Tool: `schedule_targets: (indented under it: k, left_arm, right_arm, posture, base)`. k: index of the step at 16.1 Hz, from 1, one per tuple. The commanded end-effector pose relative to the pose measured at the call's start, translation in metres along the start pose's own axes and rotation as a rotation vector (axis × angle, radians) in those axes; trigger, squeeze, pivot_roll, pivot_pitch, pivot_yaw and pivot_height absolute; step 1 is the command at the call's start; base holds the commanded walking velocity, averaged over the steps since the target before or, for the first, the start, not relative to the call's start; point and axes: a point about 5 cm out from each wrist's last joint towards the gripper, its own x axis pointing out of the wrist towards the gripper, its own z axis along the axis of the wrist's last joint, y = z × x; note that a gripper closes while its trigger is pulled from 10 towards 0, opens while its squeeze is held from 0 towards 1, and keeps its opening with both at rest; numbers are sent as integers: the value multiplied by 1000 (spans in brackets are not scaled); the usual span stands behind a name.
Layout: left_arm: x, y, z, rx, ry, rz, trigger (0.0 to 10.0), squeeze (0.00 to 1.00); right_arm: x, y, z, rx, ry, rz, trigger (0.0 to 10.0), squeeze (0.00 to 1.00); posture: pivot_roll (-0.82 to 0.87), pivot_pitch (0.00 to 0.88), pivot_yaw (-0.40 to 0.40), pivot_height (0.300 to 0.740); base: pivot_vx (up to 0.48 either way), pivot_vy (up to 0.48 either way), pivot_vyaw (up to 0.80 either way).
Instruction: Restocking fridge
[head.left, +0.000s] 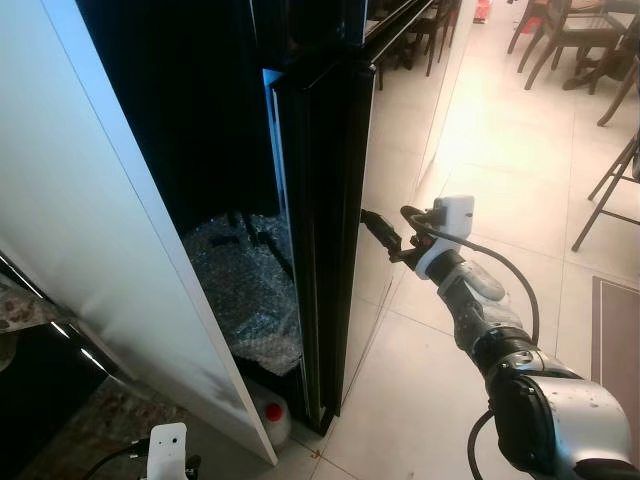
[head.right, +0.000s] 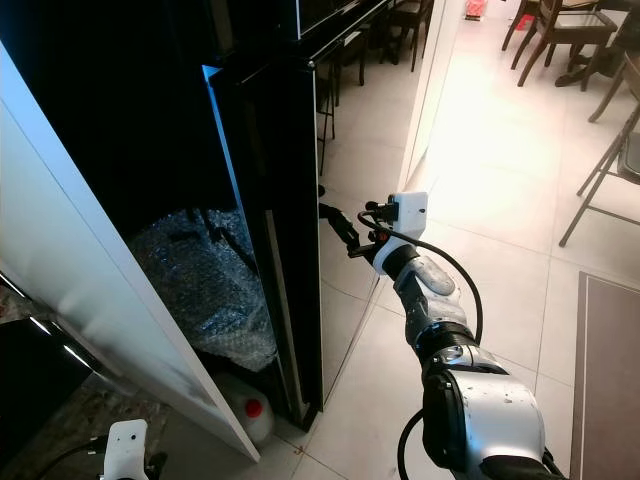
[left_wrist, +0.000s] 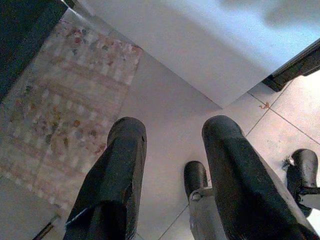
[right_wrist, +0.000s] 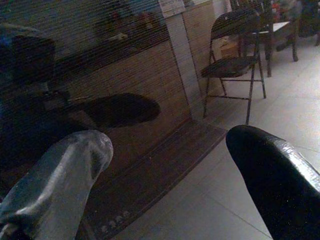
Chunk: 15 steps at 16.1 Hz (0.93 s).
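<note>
The fridge stands ahead with its glossy black door (head.left: 325, 250) shut and a white panel standing on the left. Crumpled bubble wrap (head.left: 245, 290) lies low in the dark gap beside the fridge. My right gripper (head.left: 392, 235) is stretched out at mid height, open, its fingertips close to the black door's outer face with nothing between them. In the right wrist view the two fingers (right_wrist: 60, 185) stand apart before the door's reflection. My left gripper (left_wrist: 172, 165) hangs low and open over the floor tiles, holding nothing.
A white jug with a red cap (head.left: 272, 415) sits on the floor at the fridge's foot. A patterned rug (left_wrist: 65, 115) lies to the left. Dining chairs (head.left: 570, 40) stand far right, a folding chair (head.left: 615, 190) and a brown mat (head.left: 615, 330) nearer.
</note>
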Motion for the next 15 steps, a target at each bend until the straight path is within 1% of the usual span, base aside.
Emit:
schedule_targets:
  k: [1, 2, 3, 4, 5, 6, 7, 8, 9, 10, 11, 12, 13, 14, 15]
  left_arm:
    - [-1, 4, -5, 0, 20, 16, 10000, 0]
    - [-1, 3, -5, 0, 21, 15, 10000, 0]
    - [-1, 2, -6, -2, 20, 14, 10000, 0]
    - [-2, 1, -7, -2, 21, 14, 10000, 0]
    - [-2, 1, -8, 0, 24, 13, 10000, 0]
    - [-2, 1, -9, 3, 27, 12, 10000, 0]
    - [-2, 1, -9, 3, 27, 13, 10000, 0]
    - [-3, 2, -9, 3, 27, 14, 10000, 0]
    - [-3, 2, -10, 3, 29, 14, 10000, 0]
    - [-3, 4, -11, 4, 36, 16, 10000, 0]
    - [-3, 4, -12, 5, 38, 15, 10000, 0]
    - [-3, 4, -12, 6, 38, 14, 10000, 0]
    - [-3, 3, -12, 7, 38, 11, 10000, 0]
    - [-3, 2, -10, 8, 34, 9, 10000, 0]
    - [-3, 2, -10, 8, 33, 9, 10000, 0]
  right_arm:
    - [13, 10, 11, -73, -13, -5, 10000, 0]
    - [10, 5, 9, -97, 3, -62, 10000, 0]
    - [-2, -14, 7, -104, 6, -245, 10000, 0]
    - [-14, -30, 5, -84, -10, -375, 10000, 0]
    - [-31, -48, 1, -92, -3, -538, 10000, 0]
    - [-47, -62, -5, -92, 11, -656, 10000, 0]
    - [-62, -72, -11, -62, 0, -728, 10000, 0]
    - [-76, -78, -20, -78, 20, -784, 10000, 0]
    - [-83, -80, -26, -85, 34, -811, 10000, 0]
    - [-102, -83, -48, -63, 100, -875, 10000, 0]
    - [-114, -83, -64, -33, 149, -903, 10000, 0]
    - [-125, -82, -78, -30, 214, -921, 10000, 0]
    - [-148, -76, -111, -21, 376, -935, 10000, 0]
    - [-163, -70, -129, 8, 455, -941, 10000, 0]
    - [-182, -61, -152, 31, 572, -927, 10000, 0]
  posture:
    - [-10, 0, 24, 740]
    - [-8, 0, 22, 740]
    - [-7, 0, 22, 740]
    - [-16, 0, 22, 740]
    - [-20, 0, 22, 740]
    - [-21, 0, 21, 740]
    - [-21, 0, 21, 740]
    - [-22, 0, 19, 740]
    - [-22, 0, 19, 740]
    - [-24, 0, 22, 740]
    - [-25, 0, 23, 740]
    - [-25, 0, 23, 740]
    - [-28, 0, 25, 740]
    - [-26, 0, 25, 740]
    - [-32, 0, 25, 740]
  base:
    - [0, 0, 0]
    - [0, 0, 0]
    - [0, 0, 0]
    - [0, 0, 0]
    - [0, 0, 0]
    - [0, 0, 0]
    - [0, 0, 0]
    - [0, 0, 0]
    - [0, 0, 0]
    - [0, 0, 0]
    - [0, 0, 0]
    - [0, 0, 0]
    - [0, 0, 0]
    - [0, 0, 0]
    - [0, 0, 0]
